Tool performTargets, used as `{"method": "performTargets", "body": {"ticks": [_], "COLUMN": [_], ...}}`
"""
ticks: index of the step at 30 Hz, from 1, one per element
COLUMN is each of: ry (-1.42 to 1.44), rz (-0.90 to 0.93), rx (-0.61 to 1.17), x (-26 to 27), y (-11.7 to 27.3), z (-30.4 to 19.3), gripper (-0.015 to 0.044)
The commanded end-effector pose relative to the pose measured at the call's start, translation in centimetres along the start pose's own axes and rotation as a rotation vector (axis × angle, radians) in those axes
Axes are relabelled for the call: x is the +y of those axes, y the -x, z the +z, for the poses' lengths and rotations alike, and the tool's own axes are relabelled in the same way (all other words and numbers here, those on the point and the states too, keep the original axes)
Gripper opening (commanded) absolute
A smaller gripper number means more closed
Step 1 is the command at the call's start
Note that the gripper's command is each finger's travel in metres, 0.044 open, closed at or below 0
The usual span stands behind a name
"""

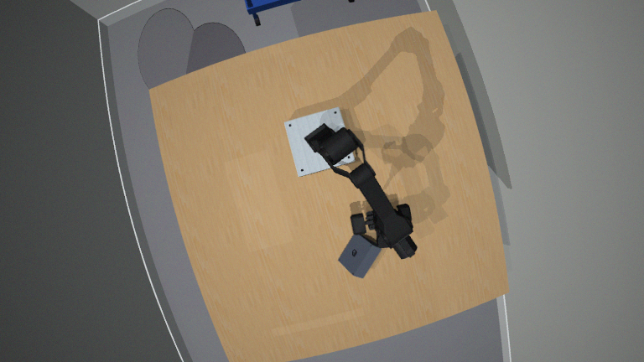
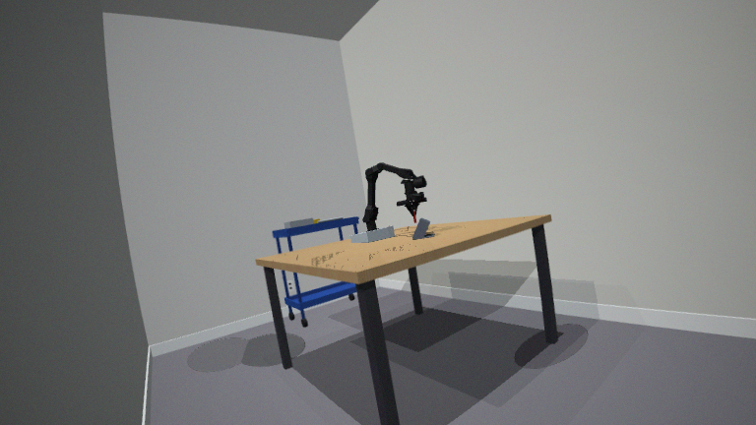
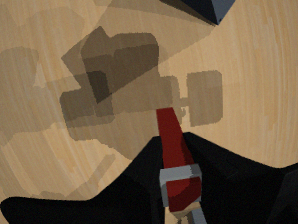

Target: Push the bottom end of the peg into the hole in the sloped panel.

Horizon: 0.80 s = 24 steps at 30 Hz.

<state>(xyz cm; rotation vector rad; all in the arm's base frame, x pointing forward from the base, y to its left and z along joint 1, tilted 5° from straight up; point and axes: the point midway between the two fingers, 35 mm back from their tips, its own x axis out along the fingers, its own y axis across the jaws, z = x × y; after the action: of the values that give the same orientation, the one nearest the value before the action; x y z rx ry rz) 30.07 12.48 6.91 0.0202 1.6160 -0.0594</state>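
My gripper (image 2: pixel 413 211) (image 3: pixel 171 142) is shut on the red peg (image 2: pixel 414 217) (image 3: pixel 171 142) and holds it above the table. The peg has flat sides and a grey band, and points roughly downward below the fingers. The sloped blue-grey panel (image 1: pixel 366 257) (image 2: pixel 421 229) (image 3: pixel 218 9) stands close to the gripper; only its corner shows at the top of the wrist view. Its hole (image 1: pixel 354 252) looks small, dark and angular in the top view. The fingertips and peg are hidden under the arm in that view.
The arm's base stands at a pale grey plate (image 1: pixel 310 151) (image 2: pixel 374 235) with small dark holes, on the wooden table (image 1: pixel 215 179) (image 2: pixel 475 235). A blue cart (image 1: pixel 272 5) (image 2: pixel 317 228) stands on the floor beyond the table. Arm shadows cross the table top.
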Motion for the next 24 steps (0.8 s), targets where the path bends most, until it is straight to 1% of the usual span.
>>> {"method": "performTargets", "body": {"ticks": [1, 24], "ry": [0.006, 0.086], "rz": [0.005, 0.120], "rx": [0.004, 0.003], "x": [0.0, -1.8], "y": [0.7, -0.2], "z": [0.0, 1.1], "gripper": [0.0000, 0.0000]}}
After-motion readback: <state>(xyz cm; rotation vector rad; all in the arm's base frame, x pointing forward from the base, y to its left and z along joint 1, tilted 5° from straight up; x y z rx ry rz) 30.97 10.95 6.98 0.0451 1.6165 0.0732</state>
